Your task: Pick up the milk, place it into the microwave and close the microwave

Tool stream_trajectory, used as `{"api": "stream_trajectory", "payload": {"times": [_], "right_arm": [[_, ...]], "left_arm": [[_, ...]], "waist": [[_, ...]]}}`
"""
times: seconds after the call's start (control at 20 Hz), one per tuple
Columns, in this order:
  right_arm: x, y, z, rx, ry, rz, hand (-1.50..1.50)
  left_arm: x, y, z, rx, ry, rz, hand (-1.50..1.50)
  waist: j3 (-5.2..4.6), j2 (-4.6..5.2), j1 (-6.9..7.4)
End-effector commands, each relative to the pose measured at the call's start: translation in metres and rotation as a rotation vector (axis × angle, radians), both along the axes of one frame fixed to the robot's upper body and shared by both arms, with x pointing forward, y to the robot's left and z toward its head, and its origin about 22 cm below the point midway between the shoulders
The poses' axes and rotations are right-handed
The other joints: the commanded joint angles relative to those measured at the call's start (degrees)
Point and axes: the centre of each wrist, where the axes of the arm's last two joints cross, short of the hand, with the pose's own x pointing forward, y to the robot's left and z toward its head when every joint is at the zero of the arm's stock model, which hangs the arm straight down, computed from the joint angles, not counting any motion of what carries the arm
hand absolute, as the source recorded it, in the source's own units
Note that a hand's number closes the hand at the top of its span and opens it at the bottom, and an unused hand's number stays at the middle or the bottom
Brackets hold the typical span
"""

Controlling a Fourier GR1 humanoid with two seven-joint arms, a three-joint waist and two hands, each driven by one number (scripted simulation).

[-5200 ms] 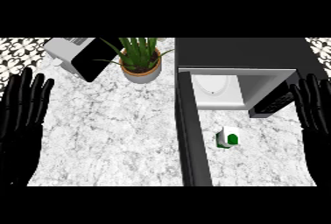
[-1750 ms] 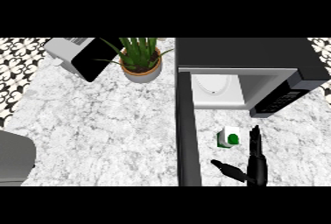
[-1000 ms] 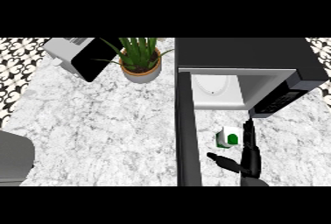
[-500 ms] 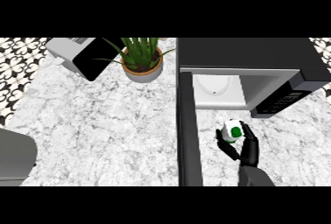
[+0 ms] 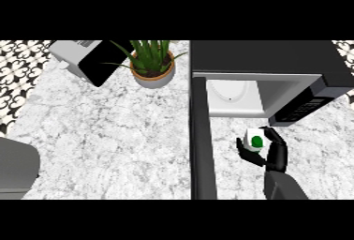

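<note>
The milk is a small white carton with a green cap, seen from above just in front of the microwave's opening. My right hand is curled round it, thumb on its left side and fingers on its right. The microwave is a black box at the upper right; its white inside with a round plate shows. Its door stands swung open, a long dark bar running down to the counter's front edge. Only my left forearm shows, a grey shape at the lower left; the left hand is out of view.
A potted green plant stands left of the microwave. A toaster, white and black, sits at the back left. The marble counter spreads left of the open door.
My right hand, already closed round the milk, has moved slightly right with it. The left arm stays at the lower left.
</note>
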Motion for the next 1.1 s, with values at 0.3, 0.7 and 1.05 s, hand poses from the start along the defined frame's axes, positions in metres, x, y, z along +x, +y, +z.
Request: {"api": "stream_trajectory", "payload": {"times": [0.3,0.7,1.05], "right_arm": [[0.013,-0.032,0.015,0.019,-0.138,0.164,1.50],[-0.015,-0.035,0.015,0.000,-0.173,0.174,1.50],[-0.057,-0.040,0.047,0.015,-0.150,0.184,1.50]], "left_arm": [[-0.002,0.002,0.001,-0.039,0.016,-0.008,-1.50],[-0.005,-0.018,0.010,-0.035,0.004,-0.007,-1.50],[-0.007,-0.006,0.002,-0.031,0.011,-0.048,-1.50]], "waist": [[-0.05,-0.14,-0.26],[-0.13,-0.47,-1.34],[-0.22,-0.63,-1.86]]}}
